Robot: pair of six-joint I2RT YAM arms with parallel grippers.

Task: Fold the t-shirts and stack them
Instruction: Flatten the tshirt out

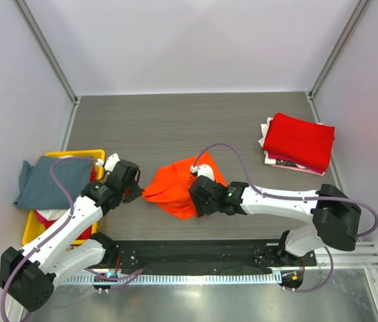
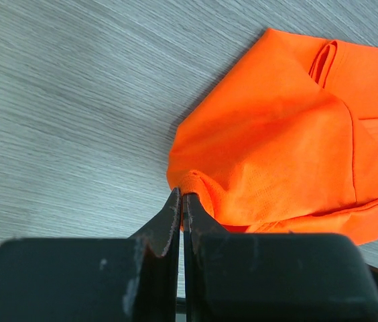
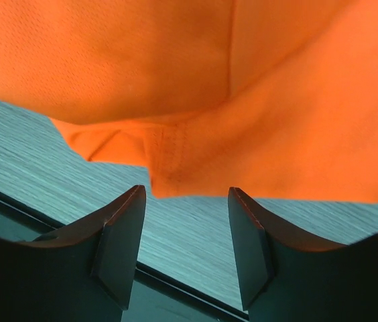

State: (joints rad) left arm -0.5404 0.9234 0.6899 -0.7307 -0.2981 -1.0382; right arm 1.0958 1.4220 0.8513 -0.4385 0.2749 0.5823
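A bright orange t-shirt [image 1: 177,188] lies crumpled in the middle of the table. My left gripper [image 1: 137,192] is at its left corner, jaws shut on a fold of the orange t-shirt [image 2: 276,154] right at my fingertips [image 2: 182,198]. My right gripper [image 1: 196,199] is open at the shirt's near right edge. In the right wrist view the orange hem [image 3: 175,161] hangs just beyond my open gripper [image 3: 187,198], not between the fingers. A folded deep red t-shirt [image 1: 300,141] lies on white/pink ones [image 1: 267,142] at the far right.
A yellow bin [image 1: 80,154] stands at the left edge. A grey-blue t-shirt [image 1: 49,181] is draped over it and red cloth [image 1: 60,225] lies inside. A black rail [image 1: 196,249] runs along the table's near edge.
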